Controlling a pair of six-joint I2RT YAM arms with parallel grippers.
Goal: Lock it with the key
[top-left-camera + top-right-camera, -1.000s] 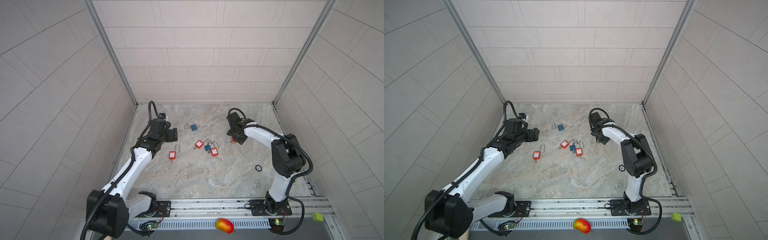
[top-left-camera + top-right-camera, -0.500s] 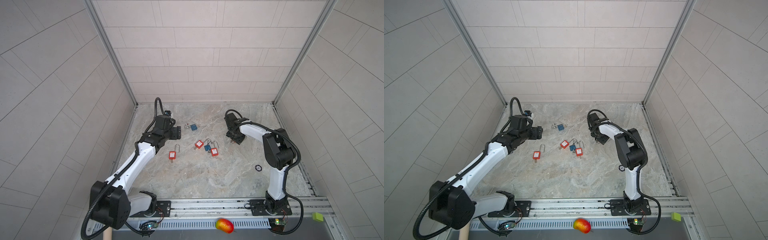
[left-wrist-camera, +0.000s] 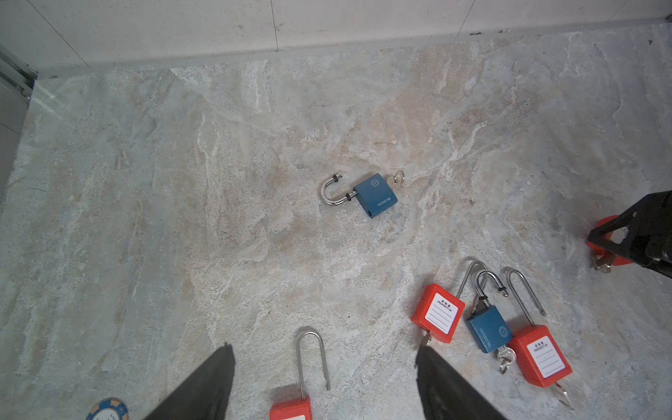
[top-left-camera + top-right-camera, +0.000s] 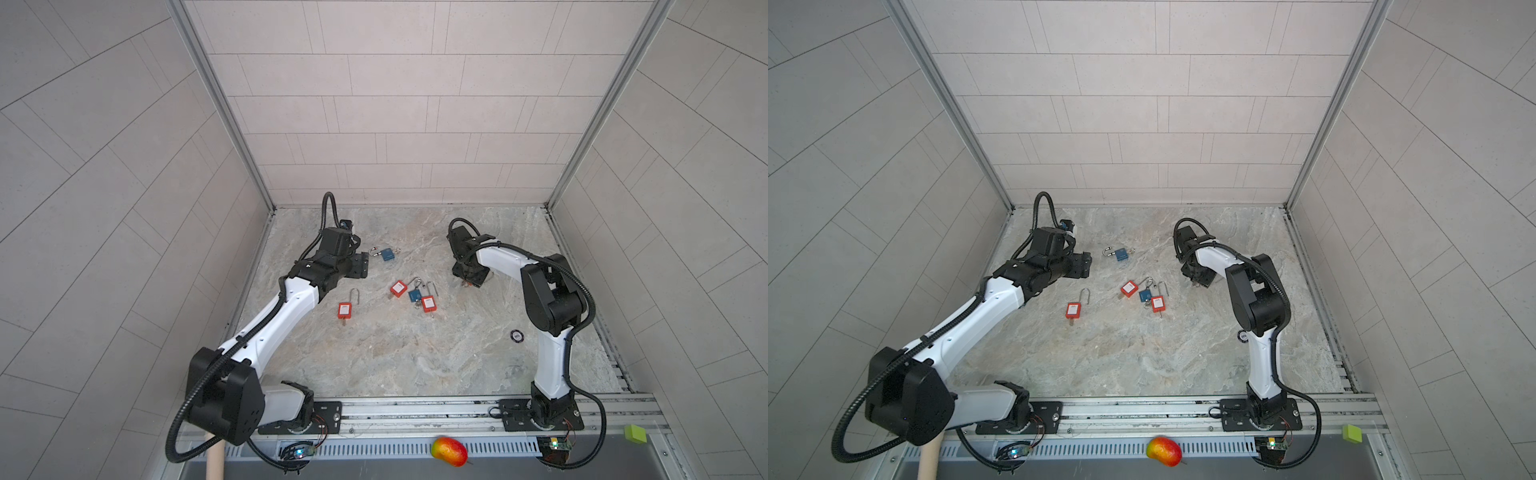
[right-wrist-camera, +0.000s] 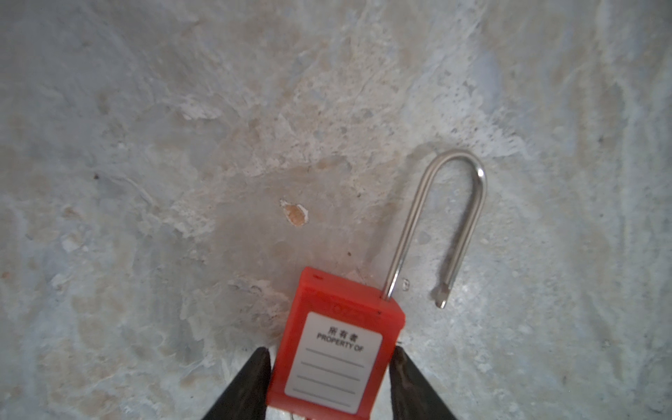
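Observation:
A red padlock (image 5: 338, 345) with a white label lies on the marble floor, its long steel shackle (image 5: 469, 171) swung open. My right gripper (image 5: 330, 350) straddles its body, one fingertip against each side. In both top views that gripper (image 4: 469, 279) (image 4: 1198, 279) points down at the floor, hiding most of the lock. The lock's key (image 3: 602, 267) shows only in the left wrist view. My left gripper (image 3: 323, 347) (image 4: 365, 266) hovers open with nothing held, above another open red padlock (image 3: 291, 409) and short of a blue padlock (image 3: 374, 194) with a key (image 3: 396, 180) in it.
Two red padlocks and a blue one lie in a cluster (image 4: 415, 293) mid-floor. A lone red padlock (image 4: 344, 309) lies to their left. A round chip (image 4: 516, 335) sits beside the right arm. A mango (image 4: 449, 451) and a green block (image 4: 635, 433) rest on the front rail.
The right gripper's jaws have narrowed onto the red padlock's sides, and the right arm has folded in closer. The left arm has reached farther back and right, towards the blue padlock.

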